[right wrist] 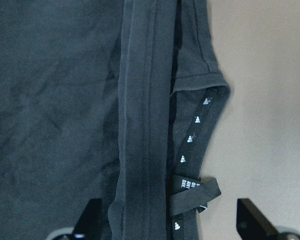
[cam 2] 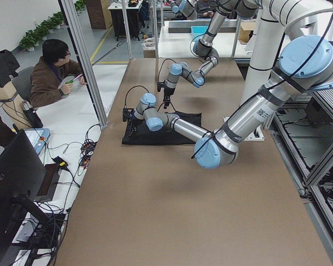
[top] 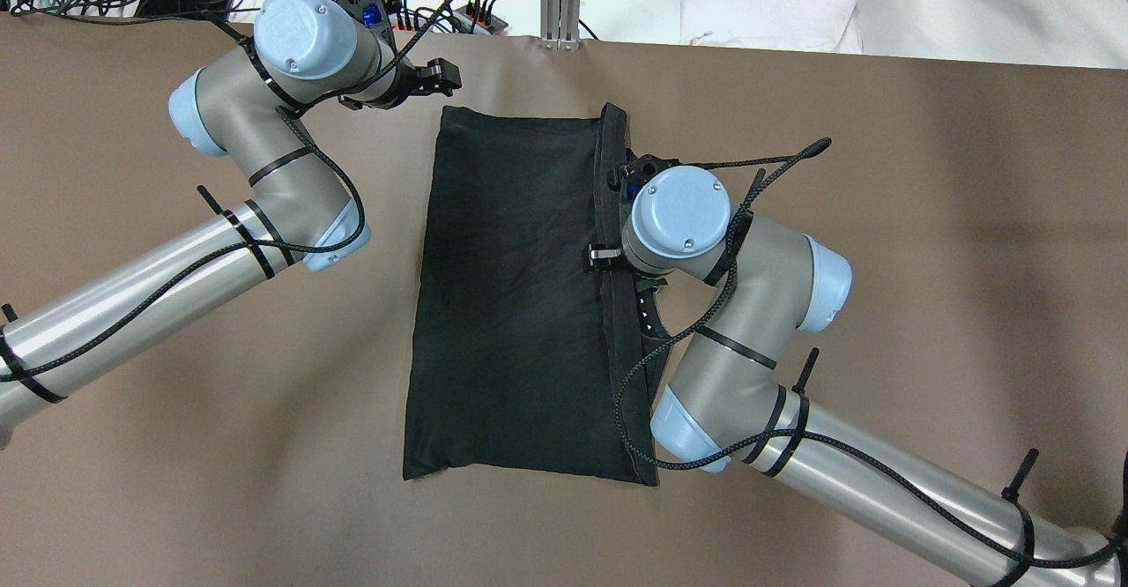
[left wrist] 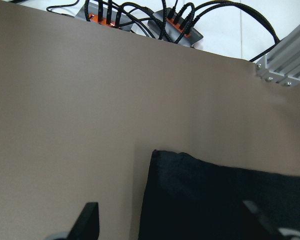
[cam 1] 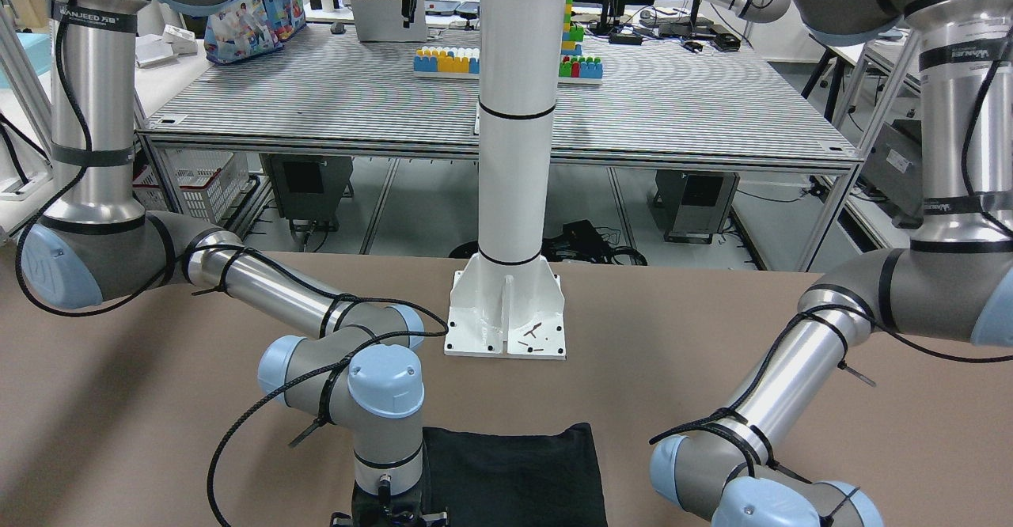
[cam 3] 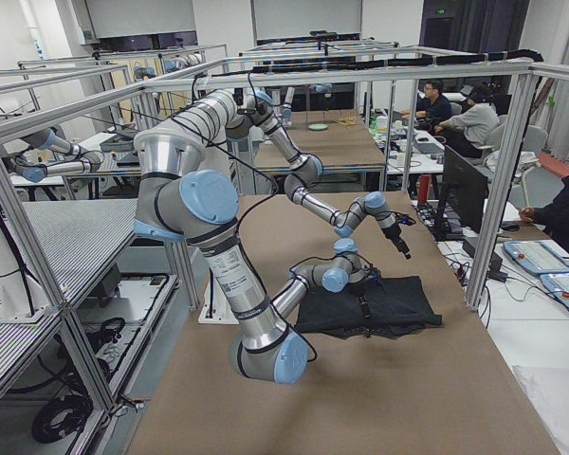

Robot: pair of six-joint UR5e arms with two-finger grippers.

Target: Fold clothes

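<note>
Two sets of jaws spread, both empty. Left gripper (left wrist: 175, 225) hovers at the upper-left corner of the clothes (top: 511, 305), flat at frame centre. Right gripper (right wrist: 170, 222) is over the right hem. Pinch all hem layers and lift evenly.

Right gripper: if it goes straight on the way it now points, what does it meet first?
Probably the plain black soft fabric garment: the right gripper points down at its hemmed edge; the gap is unclear.
</note>
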